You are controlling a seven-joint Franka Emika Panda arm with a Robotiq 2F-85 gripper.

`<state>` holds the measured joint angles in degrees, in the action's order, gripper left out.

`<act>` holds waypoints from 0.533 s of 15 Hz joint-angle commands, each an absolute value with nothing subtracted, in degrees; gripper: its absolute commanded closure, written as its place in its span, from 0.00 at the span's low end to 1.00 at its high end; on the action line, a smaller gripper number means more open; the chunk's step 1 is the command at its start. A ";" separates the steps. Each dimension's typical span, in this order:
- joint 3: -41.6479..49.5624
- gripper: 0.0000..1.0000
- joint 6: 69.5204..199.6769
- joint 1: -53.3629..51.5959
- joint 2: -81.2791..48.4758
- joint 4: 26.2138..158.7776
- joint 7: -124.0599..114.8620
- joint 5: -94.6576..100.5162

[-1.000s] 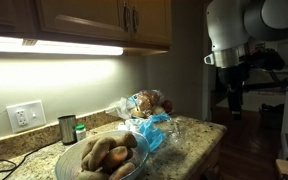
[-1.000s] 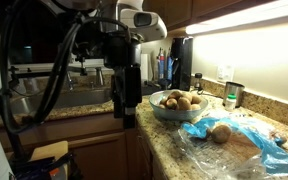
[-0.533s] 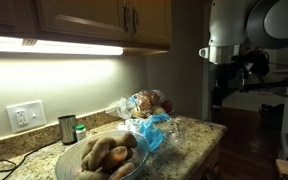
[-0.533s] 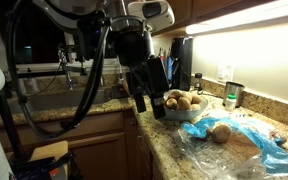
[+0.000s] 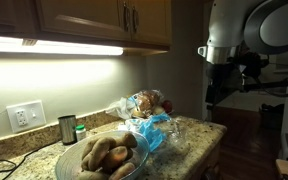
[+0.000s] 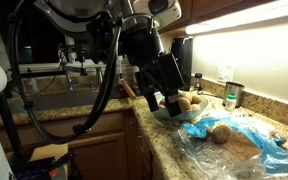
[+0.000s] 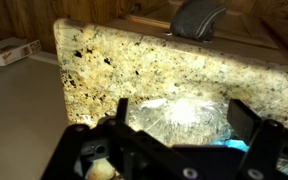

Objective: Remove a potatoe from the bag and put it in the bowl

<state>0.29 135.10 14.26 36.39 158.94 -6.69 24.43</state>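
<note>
Gripper is hanging off the left end of the worktop, tilted in toward the glass bowl but high up and away from it. It's not touching the rim. In the wrist view the gripper has its fingers spread wide with nothing held between them, just speckled granite worktop and something clear and crinkly below. The bowl already has a pile of potatoes in it (both exterior views show that). One loose potato sits on the blue-and-clear plastic bag, right of the bowl and near it. The bag lies on the worktop behind the bowl, more potatoes inside. A steel cup stands by the far wall.
</note>
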 commanded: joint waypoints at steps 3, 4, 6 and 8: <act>-0.13 0.00 134.75 14.56 34.14 157.96 -7.20 24.65; -0.20 0.00 134.87 14.65 33.64 157.85 -7.28 24.82; -0.07 0.00 135.67 14.74 32.39 157.74 -7.32 25.14; -0.01 0.00 136.19 14.85 31.23 157.54 -7.42 25.51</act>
